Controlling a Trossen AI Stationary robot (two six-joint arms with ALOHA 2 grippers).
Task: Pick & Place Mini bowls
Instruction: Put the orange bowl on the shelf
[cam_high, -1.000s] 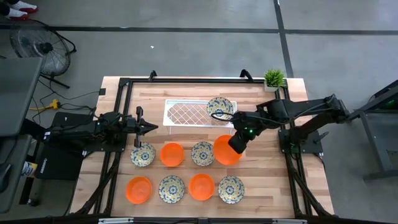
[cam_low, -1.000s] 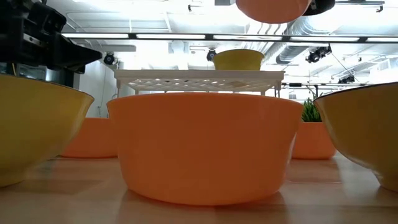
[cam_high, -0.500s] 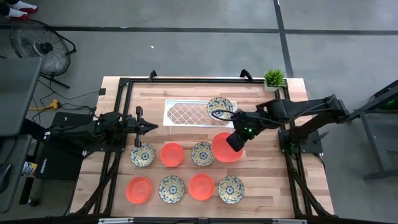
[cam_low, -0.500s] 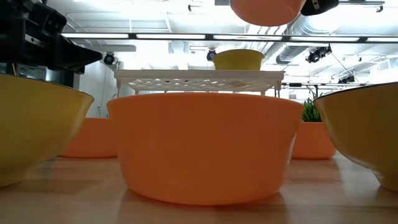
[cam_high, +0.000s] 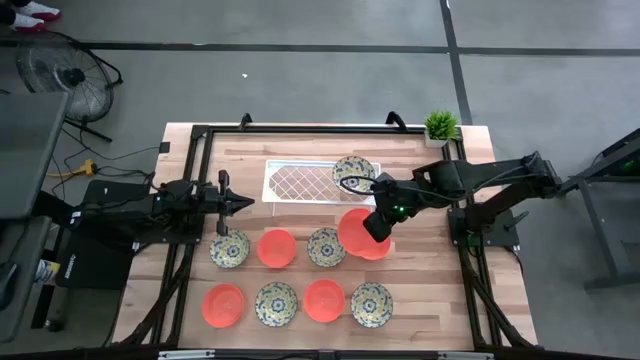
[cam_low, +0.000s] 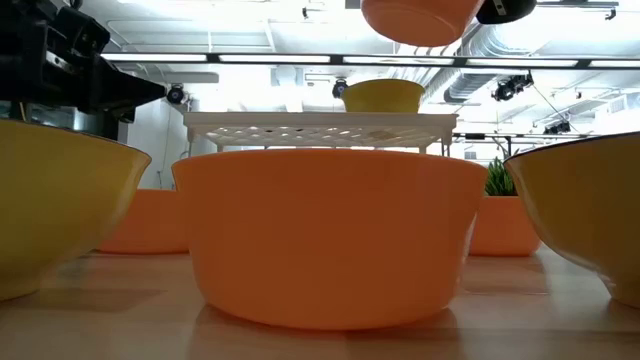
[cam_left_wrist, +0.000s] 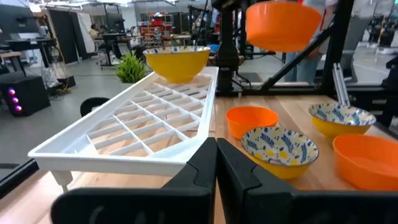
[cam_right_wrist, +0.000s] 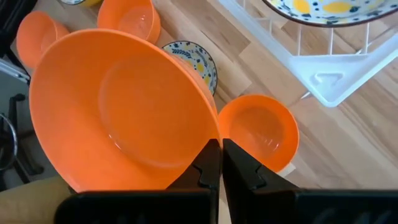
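Observation:
My right gripper (cam_high: 376, 227) is shut on a plain orange mini bowl (cam_high: 354, 229), held in the air over the table just near of the white lattice tray (cam_high: 300, 182). A floral bowl (cam_high: 353, 172) sits in the tray's right end. Another orange bowl (cam_right_wrist: 258, 132) stands on the table below the held one. Floral bowls (cam_high: 229, 249) (cam_high: 325, 246) and orange bowls (cam_high: 277, 247) (cam_high: 323, 300) stand in two rows on the table. My left gripper (cam_high: 247, 204) is shut and empty, left of the tray. My right gripper pinches the orange bowl's rim (cam_right_wrist: 209, 122) between its two fingers, on the side toward the table's right edge. The bowl is lifted clear of the table and tilted, its hollow turned toward the wrist camera (cam_right_wrist: 124, 112). It also shows in the low view (cam_low: 420, 18).
A small potted plant (cam_high: 440, 126) stands at the far right corner. A black frame (cam_high: 300, 130) runs round the table. More bowls, orange (cam_high: 223, 304) and floral (cam_high: 276, 303) (cam_high: 371, 303), fill the near row. Bare wood lies between the tray and the bowls.
My right gripper has carried the orange bowl a little toward the table's far edge and left, toward the tray, still shut on it and clear of the table. The orange bowl on the table beneath it has come partly into sight.

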